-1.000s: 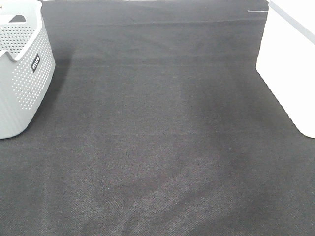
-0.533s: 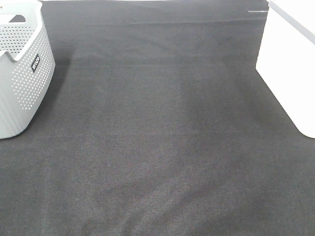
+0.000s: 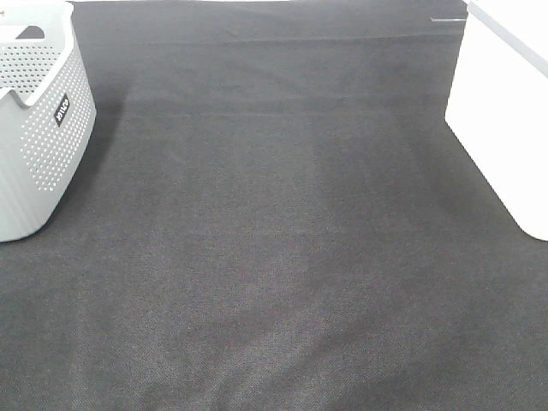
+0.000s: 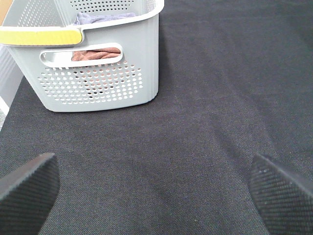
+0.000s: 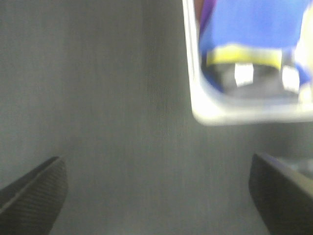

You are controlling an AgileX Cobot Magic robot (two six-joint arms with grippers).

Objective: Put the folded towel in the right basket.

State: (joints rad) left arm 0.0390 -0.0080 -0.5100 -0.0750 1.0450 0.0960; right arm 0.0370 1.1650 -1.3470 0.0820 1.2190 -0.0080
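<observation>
The grey perforated left basket (image 3: 38,128) stands at the table's far left. In the left wrist view the basket (image 4: 98,83) holds a pinkish-brown towel (image 4: 95,54), seen through the handle slot, and a lavender cloth (image 4: 100,18) behind it. The white right basket (image 3: 505,111) stands at the right edge. In the blurred right wrist view its corner (image 5: 234,115) shows, with blue cloth (image 5: 249,24) inside. My left gripper (image 4: 156,196) is open and empty over bare cloth in front of the grey basket. My right gripper (image 5: 156,196) is open and empty beside the white basket. Neither gripper shows in the exterior view.
A black fabric covering (image 3: 282,240) spreads over the whole table between the two baskets. A yellow strip (image 4: 39,35) lies along the grey basket's rim. A yellow band (image 5: 242,58) shows inside the white basket.
</observation>
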